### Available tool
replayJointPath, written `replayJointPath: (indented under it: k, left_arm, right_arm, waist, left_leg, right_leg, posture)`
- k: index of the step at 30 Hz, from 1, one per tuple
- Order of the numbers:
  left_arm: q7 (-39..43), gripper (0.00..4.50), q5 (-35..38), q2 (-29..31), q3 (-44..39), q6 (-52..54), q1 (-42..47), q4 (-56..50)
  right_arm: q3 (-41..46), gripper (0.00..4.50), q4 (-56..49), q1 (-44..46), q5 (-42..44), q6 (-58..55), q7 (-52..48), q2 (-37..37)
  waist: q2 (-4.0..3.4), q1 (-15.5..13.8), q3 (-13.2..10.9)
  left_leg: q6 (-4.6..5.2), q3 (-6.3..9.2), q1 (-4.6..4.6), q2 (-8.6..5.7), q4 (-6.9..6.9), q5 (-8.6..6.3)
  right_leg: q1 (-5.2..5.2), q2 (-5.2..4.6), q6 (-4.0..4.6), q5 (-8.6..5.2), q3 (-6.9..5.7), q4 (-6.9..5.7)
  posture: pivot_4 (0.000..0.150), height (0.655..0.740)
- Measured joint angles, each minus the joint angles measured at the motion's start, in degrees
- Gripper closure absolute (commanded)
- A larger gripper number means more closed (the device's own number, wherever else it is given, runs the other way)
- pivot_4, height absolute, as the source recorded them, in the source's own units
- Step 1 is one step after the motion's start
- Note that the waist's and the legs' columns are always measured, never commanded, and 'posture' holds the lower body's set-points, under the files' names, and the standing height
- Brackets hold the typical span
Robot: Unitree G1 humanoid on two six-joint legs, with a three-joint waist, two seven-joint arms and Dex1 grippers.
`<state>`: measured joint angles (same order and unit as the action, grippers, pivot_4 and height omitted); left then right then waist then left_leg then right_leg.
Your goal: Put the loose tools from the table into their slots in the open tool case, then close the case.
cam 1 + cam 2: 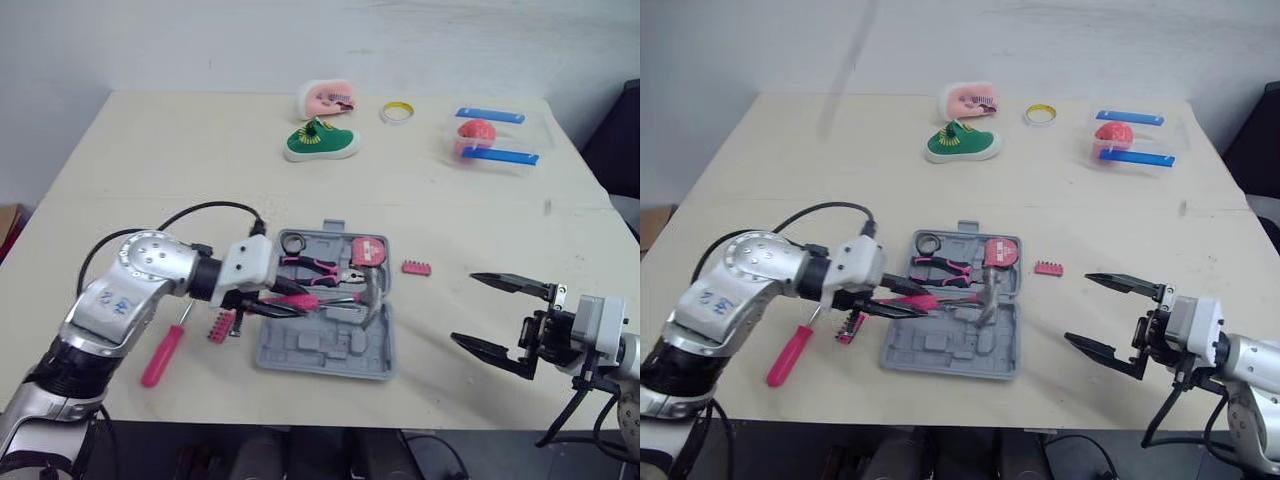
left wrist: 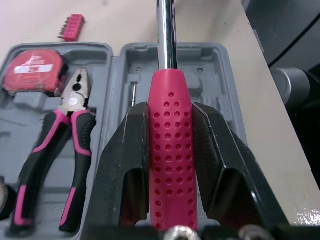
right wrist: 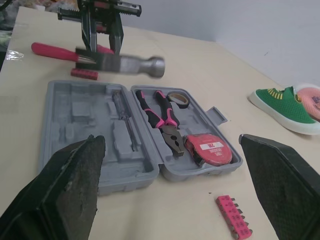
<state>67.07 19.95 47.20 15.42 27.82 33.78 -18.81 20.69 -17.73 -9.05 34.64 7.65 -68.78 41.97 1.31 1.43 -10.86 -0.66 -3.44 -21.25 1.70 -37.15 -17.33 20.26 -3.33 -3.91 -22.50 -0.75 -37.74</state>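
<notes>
Hammer (image 2: 171, 165) is pinched by its pink handle in the left hand (image 1: 272, 304), over the open tool case (image 1: 300, 352). Its head is blurred in the right wrist view, and its butt end is hidden between the fingers (image 2: 125, 150). Pliers (image 1: 318, 266) and tape measure (image 1: 368, 250) sit in slots. Loose on the table (image 1: 150, 180) are a pink screwdriver (image 1: 163, 353) and a bit holder (image 1: 221, 326) left of the case, the latter partly covered by the hand, and a bit strip (image 1: 416, 268) right of it. Right hand (image 1: 465, 308) hovers spread, well apart from the case.
</notes>
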Motion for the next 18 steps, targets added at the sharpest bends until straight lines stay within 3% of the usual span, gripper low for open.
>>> replayJointPath:
  k: [7, 18]
  left_arm:
    - [-2.61, 3.94, -7.18, -2.44, 8.70, 6.94, 2.16, 0.03]
    - [-2.05, 3.94, -14.71, -4.19, 14.38, 7.40, 5.35, 2.40]
  right_arm:
    - [0.44, 0.00, -2.26, -6.24, -0.28, 0.64, 0.36, -0.71]
    - [0.50, 0.00, -2.25, -8.79, 0.67, 1.04, -1.00, -1.06]
  waist:
    - [0.00, -0.09, 0.00]
    - [0.02, -0.11, -0.01]
  left_leg:
    - [0.02, 0.00, -0.02, 0.00, -0.01, 0.00]
    - [0.03, 0.01, 0.00, 0.00, -0.03, 0.05]
  right_leg:
    - [0.00, 0.00, -0.01, 0.00, 0.02, 0.01]
    - [0.00, 0.00, -0.01, 0.00, 0.03, -0.02]
  posture:
    - [0.150, 0.7400]
    - [0.150, 0.7400]
